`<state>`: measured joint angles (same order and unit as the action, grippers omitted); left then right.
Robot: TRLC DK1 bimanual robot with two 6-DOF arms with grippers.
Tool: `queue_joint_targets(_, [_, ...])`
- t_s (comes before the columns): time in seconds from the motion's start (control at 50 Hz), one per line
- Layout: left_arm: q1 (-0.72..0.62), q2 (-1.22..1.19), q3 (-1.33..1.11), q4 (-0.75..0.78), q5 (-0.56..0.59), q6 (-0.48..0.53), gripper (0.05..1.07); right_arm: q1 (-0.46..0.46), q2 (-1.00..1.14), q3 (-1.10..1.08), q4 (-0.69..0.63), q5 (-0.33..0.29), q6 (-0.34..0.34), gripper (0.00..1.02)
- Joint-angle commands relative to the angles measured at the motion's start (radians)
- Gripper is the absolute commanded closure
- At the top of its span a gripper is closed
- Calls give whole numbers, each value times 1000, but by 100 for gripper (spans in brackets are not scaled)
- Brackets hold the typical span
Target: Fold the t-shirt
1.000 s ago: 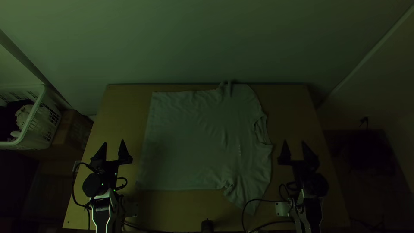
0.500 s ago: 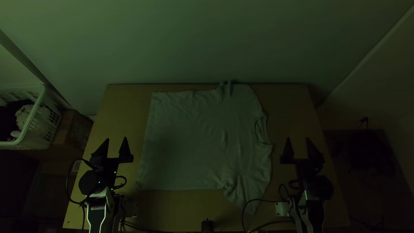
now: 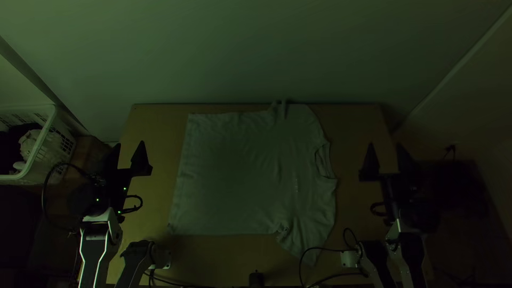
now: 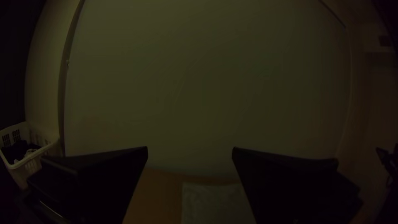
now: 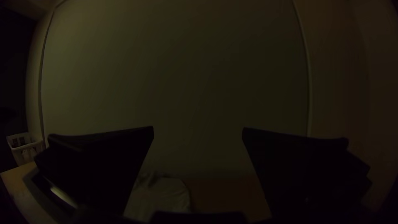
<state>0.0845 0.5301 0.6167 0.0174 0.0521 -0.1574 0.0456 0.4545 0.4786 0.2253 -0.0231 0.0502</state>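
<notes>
From the top view, we see a pale t-shirt [image 3: 240, 176] spread across the middle of the wooden table [image 3: 157, 125], its hem toward the left side and its collar [image 3: 324, 162] toward the right; one sleeve [image 3: 309, 245] angles toward the near edge, with creases bunched at the underarm, while a small ruck of cloth [image 3: 280, 108] stands at the far edge; the left gripper [image 3: 129, 144] hangs beyond the hem, its two black fingers wide apart and nothing between them; the right gripper [image 3: 386, 144] hangs on the collar side, near the table's right edge, spread just as wide and likewise without cloth; at far left we find a white basket [image 3: 44, 140] with clothes [image 3: 26, 144] inside. In the left wrist view, we look between the parted fingers of the left gripper [image 4: 190, 152] at the pale wall [image 4: 207, 83], with a strip of the shirt below. In the right wrist view, dim as it is, we make out what appears to be a rounded edge of the shirt; the fingers of the right gripper [image 5: 198, 132] stand well apart, the gap free of fabric.
</notes>
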Motion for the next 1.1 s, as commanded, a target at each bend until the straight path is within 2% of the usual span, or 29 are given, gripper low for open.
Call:
queue_joint_targets(0.0, [-6, 100, 115, 18, 6, -16, 10, 2, 110, 87, 39, -1, -15, 4])
queue_joint_targets(0.34, [-29, 398, 374, 0, 6, 4, 10, -4, 452, 330, 66, 15, -56, 4])
queue_joint_targets(0.64, [-52, 668, 583, -48, 6, 13, 10, 10, 727, 519, 51, 55, -49, 4])
queue_joint_targets(0.78, [-63, 814, 724, -157, 6, 15, 10, 19, 845, 627, -29, 55, -42, 4])
queue_joint_targets(1.08, [-88, 1078, 937, -274, 3, 21, 10, 51, 1049, 805, -150, 54, -13, 4])
